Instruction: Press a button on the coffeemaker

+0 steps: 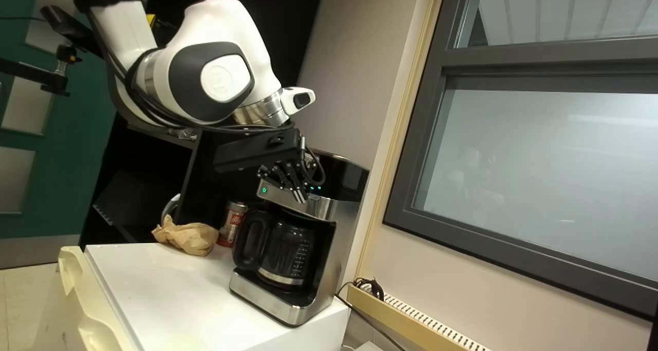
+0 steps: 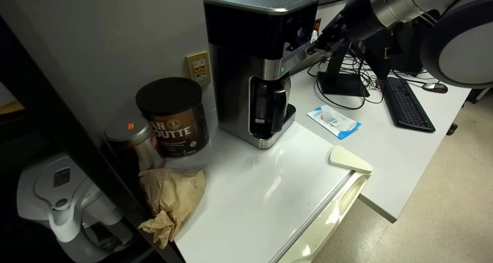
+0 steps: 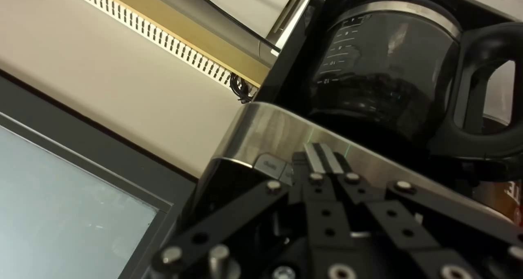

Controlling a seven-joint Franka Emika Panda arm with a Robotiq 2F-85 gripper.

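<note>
In an exterior view the black-and-steel drip coffeemaker (image 2: 238, 70), green light (image 2: 282, 69) glowing, carafe (image 1: 289, 249) inside, stands far on the white surface (image 2: 246, 201); the end effector (image 3: 320, 158), closed and empty, is at its front.

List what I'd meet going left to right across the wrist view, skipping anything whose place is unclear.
Left to right: window, coiled black cable, uncovered gray button, tool's fingertips, carafe handle.
</note>
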